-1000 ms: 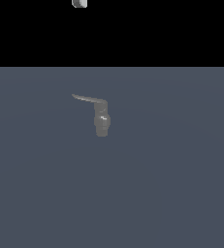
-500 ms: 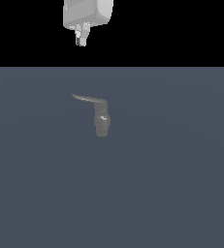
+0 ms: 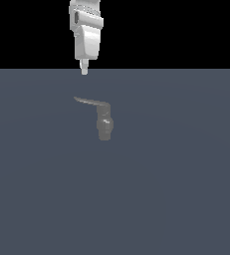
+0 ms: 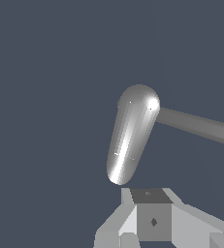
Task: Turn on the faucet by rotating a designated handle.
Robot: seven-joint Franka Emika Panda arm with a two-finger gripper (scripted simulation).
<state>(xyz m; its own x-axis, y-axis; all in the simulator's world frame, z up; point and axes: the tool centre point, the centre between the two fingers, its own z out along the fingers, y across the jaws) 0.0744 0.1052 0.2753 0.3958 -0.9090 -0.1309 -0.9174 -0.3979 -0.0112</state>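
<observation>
A: Tool (image 3: 84, 69)?
B: White, pointing down, high in the exterior view. Fingertips look pressed into one narrow tip there; wrist view shows only the base (image 4: 152, 220). Nothing held. Calling it pressed together.

A: Faucet (image 3: 104, 127) relative to it?
B: Below the tool and a bit toward the exterior view's right, apart from it, no contact. Stubby grey cylinder standing upright on the slate-blue bench (image 3: 176, 189).

A: Handle (image 3: 89, 102)?
B: Thin grey lever off the faucet's top, running toward the exterior view's left. Its free end sits just under the tool, with a clear gap. Wrist view shows the body (image 4: 132, 135) as a shiny capsule, lever (image 4: 196, 125) going sideways.
</observation>
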